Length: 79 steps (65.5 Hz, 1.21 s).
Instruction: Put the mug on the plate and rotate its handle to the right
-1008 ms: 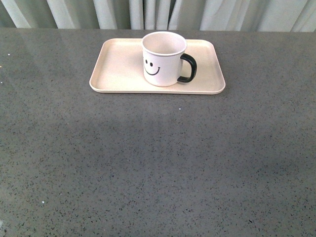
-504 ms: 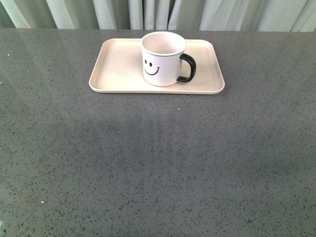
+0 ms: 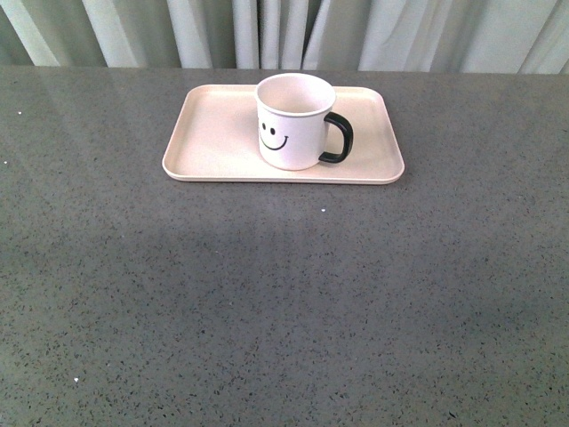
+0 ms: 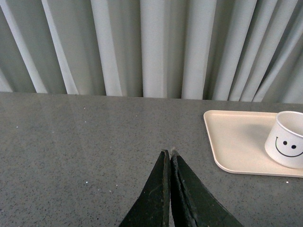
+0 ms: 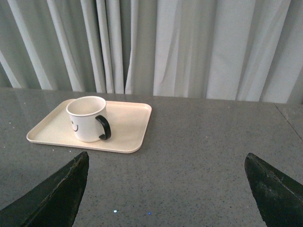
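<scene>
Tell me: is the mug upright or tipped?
Upright. The mug stands on its base on the plate, open mouth facing up, handle out to the right.

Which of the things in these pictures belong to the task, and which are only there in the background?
Belong to the job: the mug, standing on the plate; its handle, pointing right in the front view.
Only there: the grey table; the curtain behind it.
</scene>
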Motion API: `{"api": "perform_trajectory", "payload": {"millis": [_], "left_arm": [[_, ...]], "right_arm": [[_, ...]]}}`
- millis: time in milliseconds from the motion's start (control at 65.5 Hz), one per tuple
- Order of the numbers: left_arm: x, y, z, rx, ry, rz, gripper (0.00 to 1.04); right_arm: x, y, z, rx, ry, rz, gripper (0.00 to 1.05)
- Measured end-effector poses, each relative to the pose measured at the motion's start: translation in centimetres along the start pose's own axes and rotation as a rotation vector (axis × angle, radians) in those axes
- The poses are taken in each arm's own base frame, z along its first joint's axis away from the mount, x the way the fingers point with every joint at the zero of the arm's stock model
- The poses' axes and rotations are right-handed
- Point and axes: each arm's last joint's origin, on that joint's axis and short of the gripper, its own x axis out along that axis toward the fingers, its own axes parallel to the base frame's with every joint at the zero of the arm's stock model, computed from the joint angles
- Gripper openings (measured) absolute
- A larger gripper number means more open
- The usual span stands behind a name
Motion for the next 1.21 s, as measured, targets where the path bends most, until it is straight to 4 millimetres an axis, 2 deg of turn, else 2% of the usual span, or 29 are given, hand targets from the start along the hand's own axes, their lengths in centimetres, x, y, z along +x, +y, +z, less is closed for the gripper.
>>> {"api": "perform_trajectory", "payload": {"millis": [473,1206], "left_arm": [[-2.4,0.0,0.5,0.000,-0.018,0.000,0.01],[-4.3,0.0,0.6,0.000,-0.024,0.000,0.01]], "right_arm": [[0.0,0.0,0.0,0.000,0.000,0.000,0.96],[0.0,0.0,0.0,0.000,0.000,0.000,0.96]]}}
